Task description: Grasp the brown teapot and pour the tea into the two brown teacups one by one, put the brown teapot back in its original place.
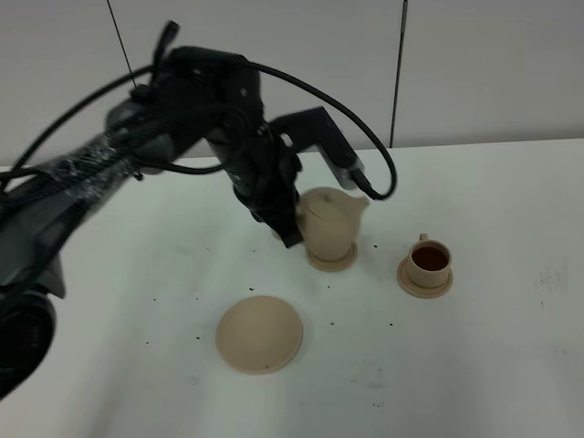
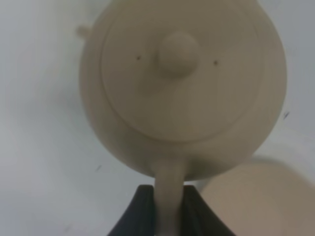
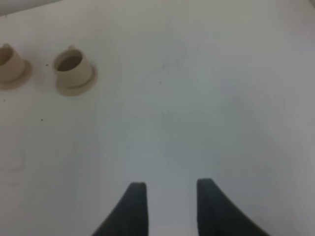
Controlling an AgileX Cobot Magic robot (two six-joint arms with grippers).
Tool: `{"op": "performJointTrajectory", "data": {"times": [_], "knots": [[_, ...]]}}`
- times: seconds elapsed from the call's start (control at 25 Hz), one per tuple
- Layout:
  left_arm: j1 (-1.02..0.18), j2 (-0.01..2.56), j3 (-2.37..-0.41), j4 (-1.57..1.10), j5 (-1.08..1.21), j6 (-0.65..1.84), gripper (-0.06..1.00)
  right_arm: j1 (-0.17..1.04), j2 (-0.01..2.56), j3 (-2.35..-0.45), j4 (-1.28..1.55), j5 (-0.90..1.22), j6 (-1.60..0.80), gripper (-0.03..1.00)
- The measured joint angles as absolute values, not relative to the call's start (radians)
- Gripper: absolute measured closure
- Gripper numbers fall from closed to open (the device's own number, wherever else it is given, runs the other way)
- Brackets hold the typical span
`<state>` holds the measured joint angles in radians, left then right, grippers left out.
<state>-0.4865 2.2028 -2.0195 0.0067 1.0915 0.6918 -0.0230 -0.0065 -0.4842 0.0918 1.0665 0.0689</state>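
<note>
Nearest lies the wide flat beige-tan saucer [image 1: 259,334], bare. Just beyond it, the left gripper [image 2: 168,192] pinches the loop handle of the round beige-tan ceramic teapot [image 1: 328,224], low over one small beige teacup [image 3: 9,66]. The pot's belly could knock that cup, or the pot could swivel in the thin grip. Farther right of the saucer, the other teacup [image 1: 429,262] holds dark tea. The right gripper [image 3: 167,189] hangs spread and empty.
</note>
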Motion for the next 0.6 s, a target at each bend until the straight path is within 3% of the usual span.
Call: {"op": "performJointTrajectory", "data": {"times": [0.6], "knots": [[-0.428, 2.174, -1.990, 0.151, 1.128, 0.682, 0.78, -0.023, -0.007, -0.484, 0.092, 1.066, 0.069, 0.73]]}}
